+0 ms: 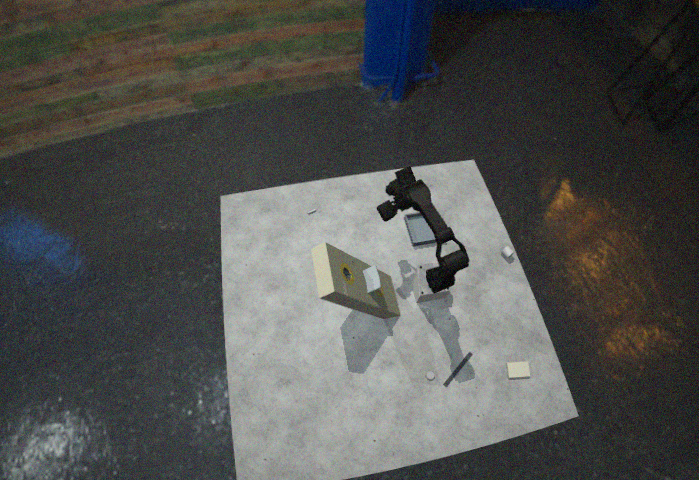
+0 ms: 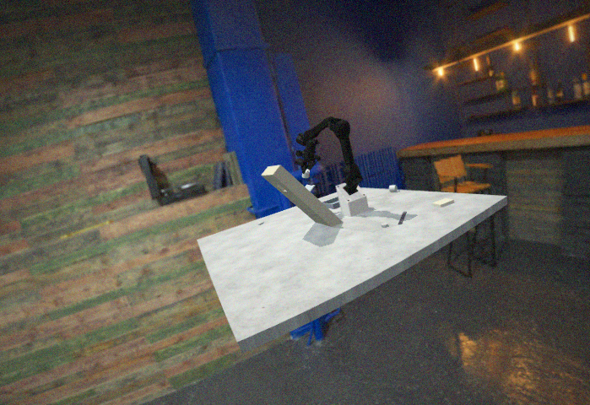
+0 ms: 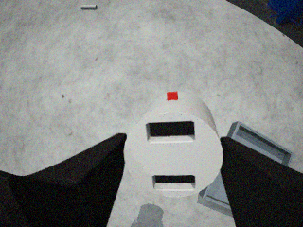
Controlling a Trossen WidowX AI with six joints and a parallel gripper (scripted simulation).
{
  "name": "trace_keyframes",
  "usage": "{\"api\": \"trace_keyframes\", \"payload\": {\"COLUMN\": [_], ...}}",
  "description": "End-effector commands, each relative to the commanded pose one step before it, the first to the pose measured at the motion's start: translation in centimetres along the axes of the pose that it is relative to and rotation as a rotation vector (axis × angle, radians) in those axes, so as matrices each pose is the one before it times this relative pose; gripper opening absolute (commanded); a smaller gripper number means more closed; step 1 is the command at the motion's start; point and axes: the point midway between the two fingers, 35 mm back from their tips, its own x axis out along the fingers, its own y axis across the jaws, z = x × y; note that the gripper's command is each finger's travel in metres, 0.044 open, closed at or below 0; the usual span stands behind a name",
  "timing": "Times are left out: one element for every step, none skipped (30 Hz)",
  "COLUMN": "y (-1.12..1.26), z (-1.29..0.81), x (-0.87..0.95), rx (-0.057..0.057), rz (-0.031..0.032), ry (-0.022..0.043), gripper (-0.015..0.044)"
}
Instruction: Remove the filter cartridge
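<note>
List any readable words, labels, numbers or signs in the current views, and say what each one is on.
No text can be read in any current view.
Filter cartridge, held in the gripper: a plain red square mark at its rim, not a character.
Service panel: no lettering can be made out around its yellow-ringed hole at this size.
Bar-shelf bottles: labels too small and blurred.

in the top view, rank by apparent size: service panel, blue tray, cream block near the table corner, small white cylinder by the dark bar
1. service panel
2. blue tray, partly hidden by the arm
3. cream block
4. small white cylinder
</note>
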Motion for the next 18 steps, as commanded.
{"api": "trace_keyframes", "payload": {"y": [-2.223,-0.892,-0.876,-0.86,-0.844,-0.828,-0.812,-0.796,-0.78,-0.764,-0.749,-0.733,-0.718,-0.703,-0.688,-0.674,-0.659,-0.645], "z": [-0.491,-0.208,-0.219,-0.23,-0.242,-0.253,-0.265,-0.276,-0.288,-0.299,-0.31,-0.322,-0.333,-0.344,-0.355,-0.366,-0.377,-0.388], "x": [1.068,0.493,0.499,0.505,0.51,0.514,0.518,0.521,0.523,0.525,0.525,0.525,0.524,0.523,0.52,0.517,0.514,0.509], "rx": [0.0639,0.0232,0.0232,0.0233,0.0233,0.0234,0.0234,0.0234,0.0235,0.0235,0.0235,0.0235,0.0235,0.0235,0.0235,0.0235,0.0235,0.0234], "rz": [-0.03706,-0.01452,-0.01447,-0.01442,-0.01438,-0.01434,-0.0143,-0.01426,-0.01423,-0.0142,-0.01418,-0.01415,-0.01414,-0.01412,-0.01411,-0.0141,-0.0141,-0.01409], "ry": [-0.00244,-0.00176,-0.00157,-0.00137,-0.00117,-0.00097,-0.00076,-0.00056,-0.00035,-0.00014,0.00007,0.00028,0.00049,0.0007,0.00091,0.00112,0.00133,0.00154], "gripper": [0.0,0.0,0.0,0.0,0.0,0.0,0.0,0.0,0.0,0.0,0.0,0.0,0.0,0.0,0.0,0.0,0.0,0.0]}}
